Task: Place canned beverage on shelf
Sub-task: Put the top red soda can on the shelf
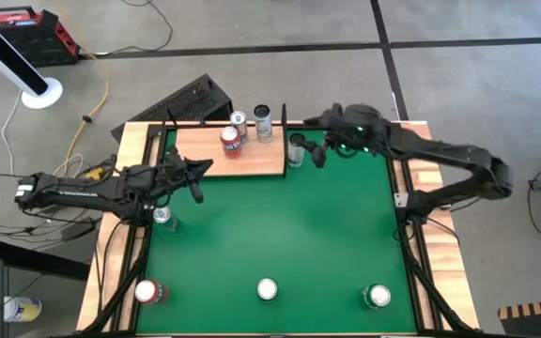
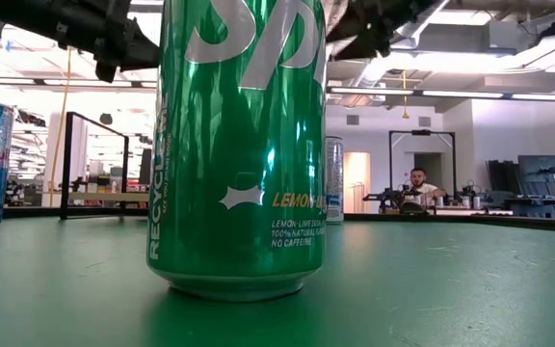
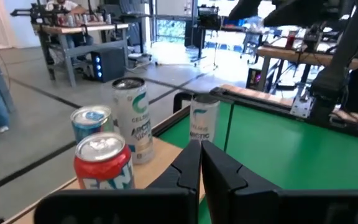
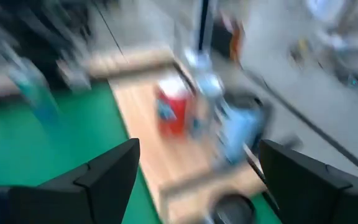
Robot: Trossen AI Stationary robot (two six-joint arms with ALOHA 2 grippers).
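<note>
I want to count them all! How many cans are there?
8 cans: three on the shelf, one beside it, one by the left arm, three in a row across the green table.

The shelf [image 1: 252, 155] is pale, matt natural wood with thin black metal posts. The table [image 1: 280, 235] wears a matt green covering, edged by wooden side strips [image 1: 437, 235]. The green soda can [image 2: 242, 145] is glossy metal; the red can [image 3: 102, 163] has a bright silver top.
</note>
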